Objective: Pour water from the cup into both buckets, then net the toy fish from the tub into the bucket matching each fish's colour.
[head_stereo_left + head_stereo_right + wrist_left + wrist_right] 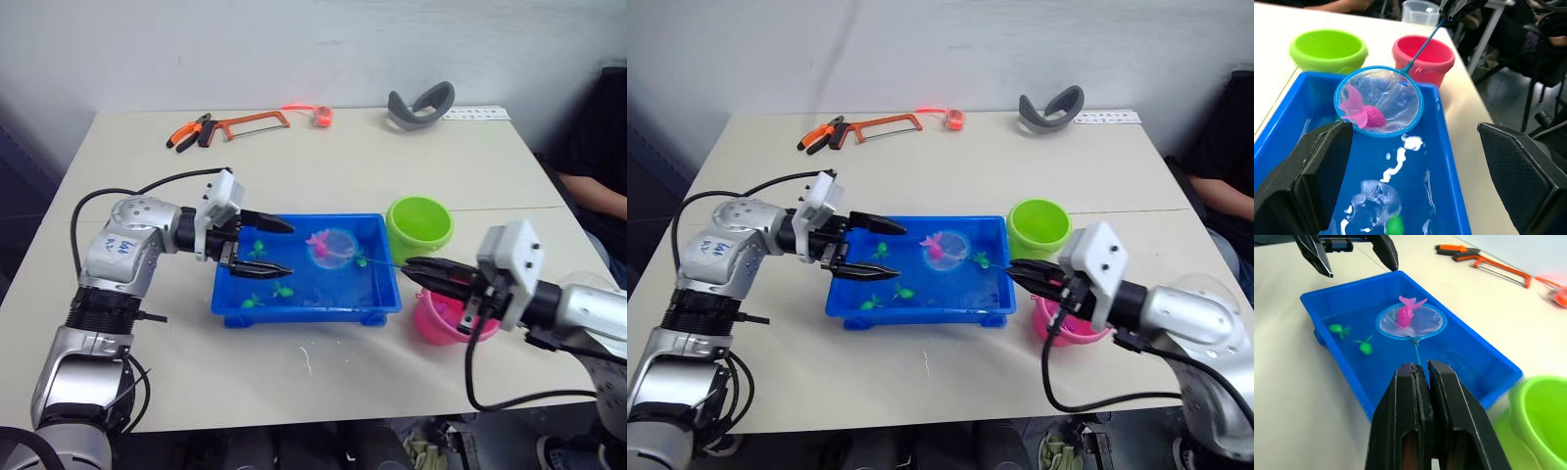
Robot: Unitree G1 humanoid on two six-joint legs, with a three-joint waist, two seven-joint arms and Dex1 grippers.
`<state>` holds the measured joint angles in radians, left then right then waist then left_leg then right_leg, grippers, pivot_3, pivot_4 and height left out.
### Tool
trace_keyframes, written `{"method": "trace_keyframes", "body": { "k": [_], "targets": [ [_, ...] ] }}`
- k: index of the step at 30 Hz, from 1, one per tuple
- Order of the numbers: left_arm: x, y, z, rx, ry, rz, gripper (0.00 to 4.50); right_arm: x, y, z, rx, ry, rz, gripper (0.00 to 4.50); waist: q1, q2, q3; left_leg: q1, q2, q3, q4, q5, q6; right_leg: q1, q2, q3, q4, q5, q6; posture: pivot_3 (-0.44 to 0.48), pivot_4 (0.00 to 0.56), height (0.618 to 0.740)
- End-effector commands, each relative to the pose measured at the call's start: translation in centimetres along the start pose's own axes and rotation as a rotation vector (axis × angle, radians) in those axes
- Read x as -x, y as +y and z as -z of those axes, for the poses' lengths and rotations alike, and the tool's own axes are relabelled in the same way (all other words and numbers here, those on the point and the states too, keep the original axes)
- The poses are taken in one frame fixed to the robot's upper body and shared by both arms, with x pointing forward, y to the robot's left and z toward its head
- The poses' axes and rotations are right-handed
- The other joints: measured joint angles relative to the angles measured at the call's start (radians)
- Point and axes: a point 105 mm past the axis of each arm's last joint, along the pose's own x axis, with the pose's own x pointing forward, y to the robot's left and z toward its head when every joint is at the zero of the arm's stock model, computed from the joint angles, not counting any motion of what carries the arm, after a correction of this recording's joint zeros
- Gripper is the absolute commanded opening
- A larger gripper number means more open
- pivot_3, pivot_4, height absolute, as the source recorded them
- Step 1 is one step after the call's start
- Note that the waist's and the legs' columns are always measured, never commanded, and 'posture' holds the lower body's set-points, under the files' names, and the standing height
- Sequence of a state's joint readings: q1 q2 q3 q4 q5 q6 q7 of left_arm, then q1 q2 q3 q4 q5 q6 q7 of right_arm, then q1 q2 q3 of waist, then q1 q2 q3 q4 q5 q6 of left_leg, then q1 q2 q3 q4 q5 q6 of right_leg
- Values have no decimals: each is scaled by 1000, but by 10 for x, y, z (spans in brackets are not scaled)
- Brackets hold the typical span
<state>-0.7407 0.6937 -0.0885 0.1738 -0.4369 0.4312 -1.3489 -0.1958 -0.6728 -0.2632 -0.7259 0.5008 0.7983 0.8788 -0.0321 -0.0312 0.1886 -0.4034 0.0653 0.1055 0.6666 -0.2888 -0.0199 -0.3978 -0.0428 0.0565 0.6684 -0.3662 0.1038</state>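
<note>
The blue tub [294,311] sits mid-table with water in it. My right gripper [411,266] is shut on the net's thin handle [1415,351], above the pink bucket [439,321]. The net's light blue hoop [331,247] is over the tub's far right part and holds a pink fish [318,239]. A few green fish [282,290] lie in the tub. My left gripper [291,248] is open over the tub's left end, holding nothing. The green bucket [419,225] stands just right of the tub. The clear cup [1419,11] stands to the right of the pink bucket.
An orange hacksaw [250,123] and pliers [188,134] lie at the table's far edge, with a small orange-red object [321,115] and a grey curved piece [421,106]. A person [600,181] sits past the table's right edge.
</note>
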Motion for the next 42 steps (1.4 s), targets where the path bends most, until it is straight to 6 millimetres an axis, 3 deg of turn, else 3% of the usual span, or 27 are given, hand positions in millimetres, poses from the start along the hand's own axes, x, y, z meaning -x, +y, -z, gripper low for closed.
{"method": "trace_keyframes", "body": {
  "k": [1, 8, 14, 19, 21, 27, 30, 35, 39, 42],
  "targets": [
    [-34, -1, -14, -80, -85, 108, 4448, 66, 8, -7, 6, 44, 212, 0, 4, 0, 0, 0, 0, 0, 0, 0, 0, 0, 0, 0, 0, 0, 0, 0, 150, 740],
    [-62, -8, -12, -83, -130, 216, 4448, 129, 18, 1, -41, 138, 431, 0, 21, 1, -1, 1, -1, -2, 1, 0, 1, 5, 1, 1, -4, 1, 3, 0, 150, 740],
    [-74, -12, -12, -108, -130, 273, 4448, 158, 31, 8, -13, 271, 528, 0, 29, 2, -1, 2, -3, -1, 1, 0, 2, 6, 2, 2, -5, 2, 4, 0, 150, 740],
    [-77, -9, -12, -109, -138, 275, 4448, 163, 37, 13, 200, 463, 497, 0, 29, 2, -1, 2, -4, -1, 1, 0, 2, 6, 3, 2, -6, 2, 4, 0, 150, 740],
    [-78, -9, -12, -111, -138, 275, 4448, 162, 34, 10, 393, 543, 469, 0, 27, 2, -1, 3, -5, -1, 0, 0, 2, 6, 2, 3, -6, 2, 4, 0, 150, 740],
    [-78, -5, -13, -118, -144, 267, 4448, 164, 44, 28, 1005, 788, 145, 0, 28, 2, -1, 2, -7, -1, 0, 0, 2, 6, 2, 2, -7, 2, 4, 0, 150, 740],
    [-77, -4, -13, -119, -142, 262, 4448, 169, 41, 29, 1177, 819, 90, 0, 28, 2, -1, 2, -7, -1, 0, 0, 2, 6, 2, 2, -7, 2, 4, 0, 150, 740],
    [-74, 1, -12, -118, -128, 247, 4448, 179, 31, 20, 1212, 765, 196, 0, 28, 2, -1, 6, -7, 0, 0, 1, 1, 9, 1, 3, -7, 2, 4, 0, 150, 740],
    [-72, 2, -10, -118, -119, 236, 4448, 172, 34, 16, 1197, 674, 139, 0, 25, 2, -1, 17, -7, 0, -2, 0, 1, 20, 1, 2, -9, 2, 3, 0, 150, 740],
    [-70, 3, -7, -114, -105, 218, 4448, 165, 22, 2, 1127, 568, 225, 0, 23, 2, -1, 19, -6, -1, -2, -1, 1, 23, 1, 2, -10, 2, 3, 0, 150, 740]
  ]
}}
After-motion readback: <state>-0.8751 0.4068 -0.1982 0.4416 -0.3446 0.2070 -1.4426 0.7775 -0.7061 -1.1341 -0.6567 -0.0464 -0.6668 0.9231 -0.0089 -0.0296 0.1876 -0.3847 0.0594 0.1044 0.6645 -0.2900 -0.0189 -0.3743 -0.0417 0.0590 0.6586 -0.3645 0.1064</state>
